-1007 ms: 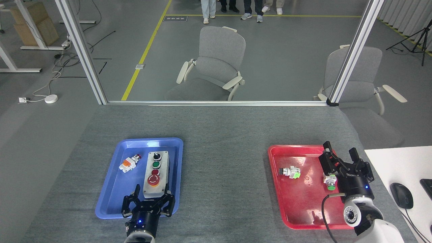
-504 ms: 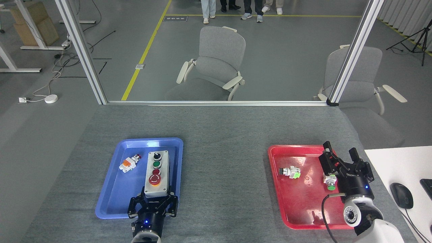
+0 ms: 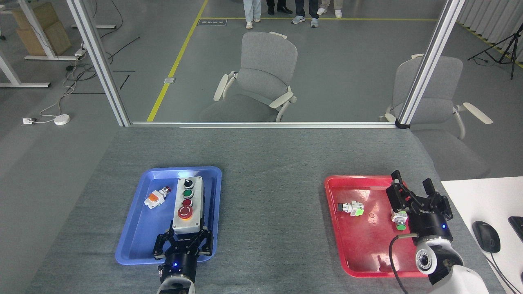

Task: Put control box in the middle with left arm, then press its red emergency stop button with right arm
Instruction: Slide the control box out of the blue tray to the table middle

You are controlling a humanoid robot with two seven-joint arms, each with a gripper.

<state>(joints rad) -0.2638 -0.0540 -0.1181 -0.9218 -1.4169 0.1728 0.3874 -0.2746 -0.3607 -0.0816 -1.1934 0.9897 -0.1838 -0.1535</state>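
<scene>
The control box [image 3: 188,203] is a light-grey oblong in the blue tray [image 3: 135,241], lying lengthwise away from me. Its black knob is at the far end, then the green button. The red emergency stop button [image 3: 185,212] is nearest me. My left gripper [image 3: 182,240] is at the box's near end, its black fingers [image 3: 161,245] closed around that end. The middle [image 3: 271,204] is bare grey fabric tabletop between the trays. My right gripper [image 3: 410,192] hovers over the right side of the red tray [image 3: 359,249], fingers spread, holding nothing.
A small red-tipped loose button [image 3: 156,197] lies in the blue tray, left of the box. Two green-marked loose buttons [image 3: 350,208] [image 3: 399,219] lie in the red tray. A white desk [image 3: 482,196] with a mouse [image 3: 486,236] is at the right. An aluminium frame [image 3: 261,124] borders the table's far edge.
My left gripper moved forward onto the box's near end and its fingers closed around it. The box has shifted away from me and slightly left in the tray. The right arm stayed still.
</scene>
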